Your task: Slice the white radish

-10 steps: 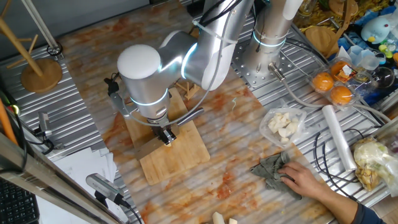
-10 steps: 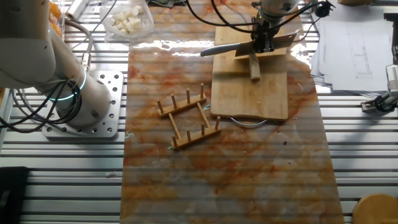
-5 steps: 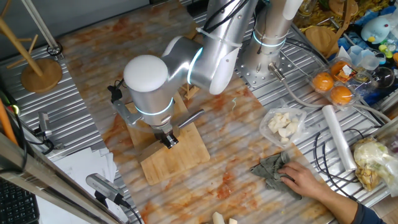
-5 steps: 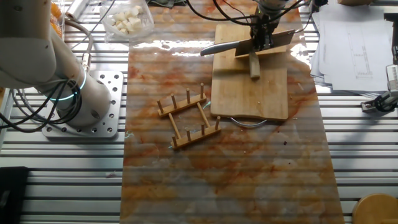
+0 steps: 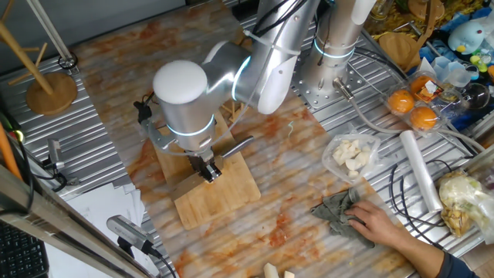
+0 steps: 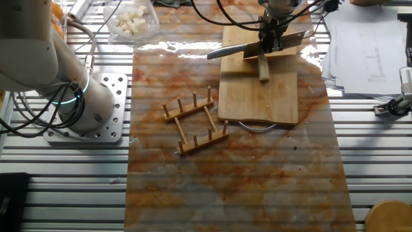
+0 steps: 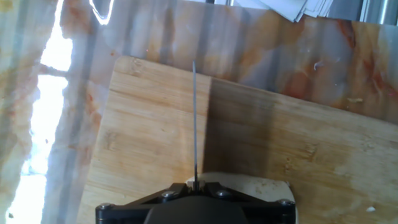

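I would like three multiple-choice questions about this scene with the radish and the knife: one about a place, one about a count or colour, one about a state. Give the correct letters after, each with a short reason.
1. Where does the white radish lie?
A. on the wooden cutting board
B. in the plastic container
C. on the papers

2. How many oranges sit at the table's edge?
A. one
B. two
C. five

3. What is the state of the gripper?
A. open and empty
B. shut on the knife
C. shut on a cloth

Answers:
1. A, the pale strip rests on the board under the blade.
2. B, two orange fruits show side by side.
3. B, the fingers clamp the knife, its blade edge running forward in the hand view.
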`<state>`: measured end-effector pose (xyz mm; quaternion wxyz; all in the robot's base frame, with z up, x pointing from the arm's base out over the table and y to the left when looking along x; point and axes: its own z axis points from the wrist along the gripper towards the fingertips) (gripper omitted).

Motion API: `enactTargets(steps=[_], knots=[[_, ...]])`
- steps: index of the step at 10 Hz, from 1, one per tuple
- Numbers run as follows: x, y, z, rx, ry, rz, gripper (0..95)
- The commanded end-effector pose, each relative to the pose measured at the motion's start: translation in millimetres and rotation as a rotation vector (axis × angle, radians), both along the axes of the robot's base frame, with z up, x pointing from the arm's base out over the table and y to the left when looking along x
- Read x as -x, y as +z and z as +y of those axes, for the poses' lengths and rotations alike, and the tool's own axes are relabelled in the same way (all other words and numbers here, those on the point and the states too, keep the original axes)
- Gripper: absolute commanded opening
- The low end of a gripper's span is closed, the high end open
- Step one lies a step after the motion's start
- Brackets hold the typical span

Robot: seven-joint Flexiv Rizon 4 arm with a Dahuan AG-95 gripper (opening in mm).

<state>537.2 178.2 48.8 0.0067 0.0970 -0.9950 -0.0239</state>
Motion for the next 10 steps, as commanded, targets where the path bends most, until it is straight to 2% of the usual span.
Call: enactTargets(steps=[1, 4, 6, 8, 10], knots=[[-1.0, 0.5, -0.5, 0.033, 0.024, -0.009, 0.0], [0.0, -8.8, -1.6, 0.024, 0.038, -0.022, 0.0], [-0.3, -8.8, -1.3, -0.002, 0.038, -0.049, 0.0], [-0.6, -8.3, -1.0, 0.026, 0.065, -0.058, 0.0], [-0.6, -8.3, -1.0, 0.03, 0.065, -0.072, 0.0]])
